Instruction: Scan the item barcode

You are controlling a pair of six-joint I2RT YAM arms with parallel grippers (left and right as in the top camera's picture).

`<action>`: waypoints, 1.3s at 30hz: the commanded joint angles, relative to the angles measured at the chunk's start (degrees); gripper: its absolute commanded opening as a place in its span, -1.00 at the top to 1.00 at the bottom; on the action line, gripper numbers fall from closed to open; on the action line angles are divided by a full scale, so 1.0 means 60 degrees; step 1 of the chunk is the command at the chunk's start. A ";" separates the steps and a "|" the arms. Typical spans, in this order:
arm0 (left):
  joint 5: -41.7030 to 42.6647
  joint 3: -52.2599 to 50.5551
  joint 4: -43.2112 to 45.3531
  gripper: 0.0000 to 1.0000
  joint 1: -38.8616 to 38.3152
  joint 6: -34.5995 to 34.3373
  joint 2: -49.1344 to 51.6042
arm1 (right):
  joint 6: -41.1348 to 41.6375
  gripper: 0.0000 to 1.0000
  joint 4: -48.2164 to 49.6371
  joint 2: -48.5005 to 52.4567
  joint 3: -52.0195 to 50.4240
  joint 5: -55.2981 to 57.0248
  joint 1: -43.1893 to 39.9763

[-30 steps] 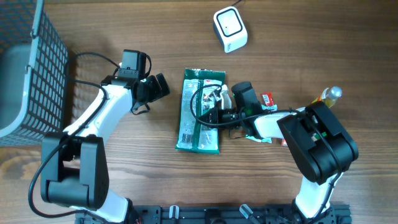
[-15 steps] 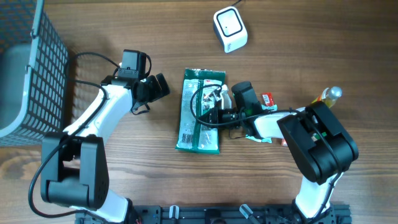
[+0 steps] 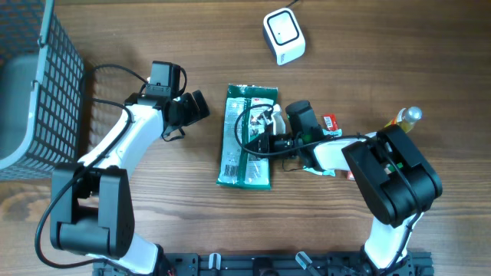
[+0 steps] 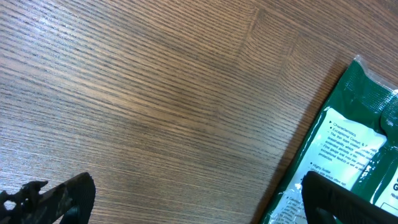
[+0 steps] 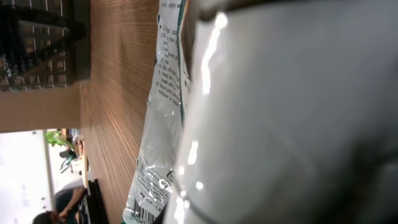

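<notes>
our left gripper [image 3: 198,107] gapes wide and empty, left of the green packet [image 3: 232,153]; our right gripper [image 3: 257,143] sits closed over its right half, and we cannot tell whether it pinches it.

Overhead bright, even, soft shadows. Left wrist sharp. Right wrist: glare on packet [image 5: 157,130], white surface [image 5: 298,112] blurred toward 3 o'clock.

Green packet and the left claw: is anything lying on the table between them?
No. In the overhead view only bare wooden table separates the open left gripper from the green packet; the left wrist view shows the same.
</notes>
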 commanded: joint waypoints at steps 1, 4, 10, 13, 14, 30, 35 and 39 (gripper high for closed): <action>-0.0168 -0.0069 -0.0004 -1.00 0.0033 0.0113 -0.0087 | -0.0940 0.91 -0.0539 -0.0200 -0.0076 0.0463 -0.0124; -0.0168 -0.0069 -0.0004 -1.00 0.0033 0.0117 -0.0084 | -0.2106 0.91 -0.2171 -0.1494 0.0339 0.0951 -0.0277; -0.0168 -0.0069 -0.0004 -1.00 0.0033 0.0113 -0.0087 | -0.5187 0.91 -0.7861 -0.4182 0.2932 0.4761 -0.0273; -0.0168 -0.0069 -0.0004 -1.00 0.0033 0.0113 -0.0087 | -0.6827 0.91 -1.0273 -0.4404 0.5122 0.6313 -0.0273; -0.0168 -0.0069 -0.0004 -1.00 0.0033 0.0113 -0.0084 | -0.7286 0.91 -1.0899 -0.4368 0.5869 0.6757 -0.0273; -0.0168 -0.0066 -0.0004 -1.00 0.0033 0.0113 -0.0087 | -1.5613 0.91 -0.8043 -0.1989 0.8939 1.0586 -0.0244; -0.0168 -0.0069 -0.0004 -1.00 0.0033 0.0117 -0.0087 | -1.6061 0.91 -0.5271 -0.0346 0.8939 1.1369 -0.0244; -0.0168 -0.0069 -0.0007 -1.00 0.0033 0.0113 -0.0087 | -1.6207 0.92 -0.3442 0.0714 0.8939 1.1723 -0.0240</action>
